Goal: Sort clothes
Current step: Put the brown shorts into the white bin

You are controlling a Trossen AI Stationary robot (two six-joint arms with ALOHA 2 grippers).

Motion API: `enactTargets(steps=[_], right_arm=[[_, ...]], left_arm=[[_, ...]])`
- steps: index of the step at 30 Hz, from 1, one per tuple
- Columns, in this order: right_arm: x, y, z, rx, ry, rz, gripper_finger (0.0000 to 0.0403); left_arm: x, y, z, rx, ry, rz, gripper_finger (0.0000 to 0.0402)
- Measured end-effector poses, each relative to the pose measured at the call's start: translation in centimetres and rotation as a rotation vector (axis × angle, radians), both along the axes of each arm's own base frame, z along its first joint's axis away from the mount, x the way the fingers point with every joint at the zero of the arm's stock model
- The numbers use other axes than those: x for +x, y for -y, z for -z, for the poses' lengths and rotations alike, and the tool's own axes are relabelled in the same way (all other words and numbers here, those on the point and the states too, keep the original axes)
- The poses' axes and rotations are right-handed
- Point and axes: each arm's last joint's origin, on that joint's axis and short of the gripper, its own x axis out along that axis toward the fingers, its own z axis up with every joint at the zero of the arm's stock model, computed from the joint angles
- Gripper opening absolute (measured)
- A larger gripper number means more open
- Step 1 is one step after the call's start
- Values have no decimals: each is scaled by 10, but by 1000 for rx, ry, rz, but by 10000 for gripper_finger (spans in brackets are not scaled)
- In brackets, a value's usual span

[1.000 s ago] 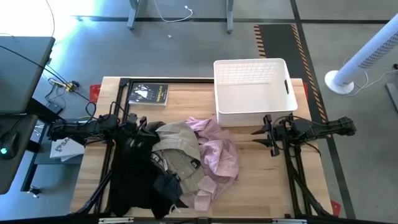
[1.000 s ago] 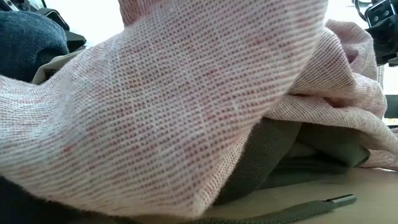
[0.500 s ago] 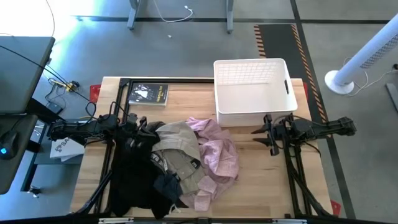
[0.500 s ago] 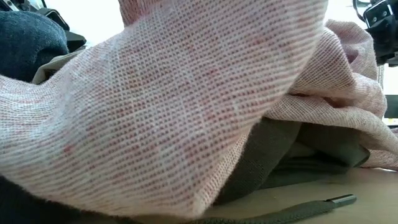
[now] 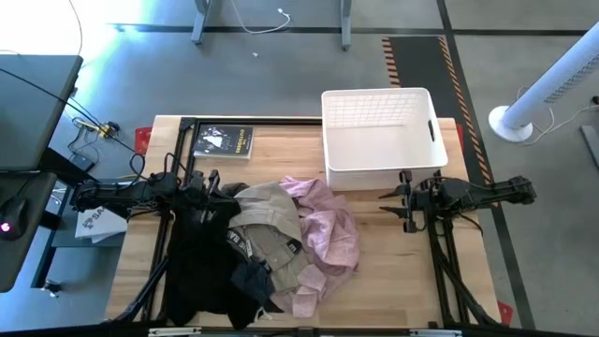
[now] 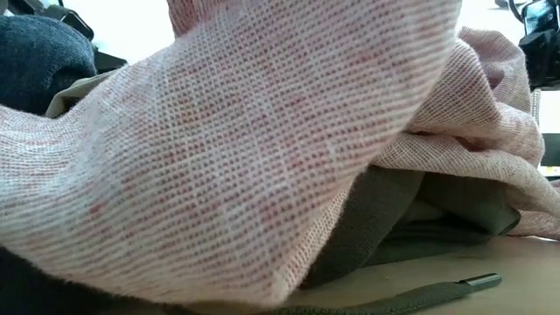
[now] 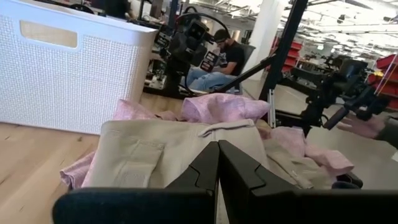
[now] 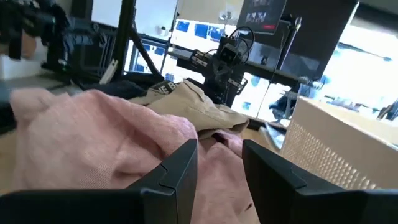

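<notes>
High view | clothes heaped mid-table, touching basket front | left gripper fingers pressed together at heap's edge | right gripper fingers spread, beside pink garment | risk: overlapping garments likely lift together; drawstring may snag.

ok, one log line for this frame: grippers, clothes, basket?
left gripper: shut, at black garment | right gripper: open, off pile | pink garment: on table | basket: no clothes

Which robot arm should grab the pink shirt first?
Probably the right. The right gripper has its jaws open, pointing at the pink shirt, beside the white basket. The left gripper has shut jaws at the pile's left side, by the black garment.
</notes>
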Motion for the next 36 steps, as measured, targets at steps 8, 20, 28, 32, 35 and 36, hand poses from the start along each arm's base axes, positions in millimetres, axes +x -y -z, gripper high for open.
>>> enactTargets(steps=[8, 20, 28, 32, 35, 36], right_arm=[[-2, 0, -18, 308, 163, -38, 124], [-9, 4, -39, 392, 393, -9, 124], [-23, 5, -60, 519, 640, -118, 124], [-24, 5, -62, 577, 653, -153, 124], [-21, 2, -64, 529, 632, -236, 124], [-20, 1, -68, 502, 633, -266, 124]], left_arm=[[0, 0, 0, 18, 5, -7, 8], [-1, -7, -9, -51, 90, -250, 8], [-1, -8, -14, -140, 146, -275, 8], [-3, -9, -23, -157, 249, -299, 8], [-5, -9, -28, -163, 293, -281, 8], [-5, -8, -28, -162, 295, -272, 8]])
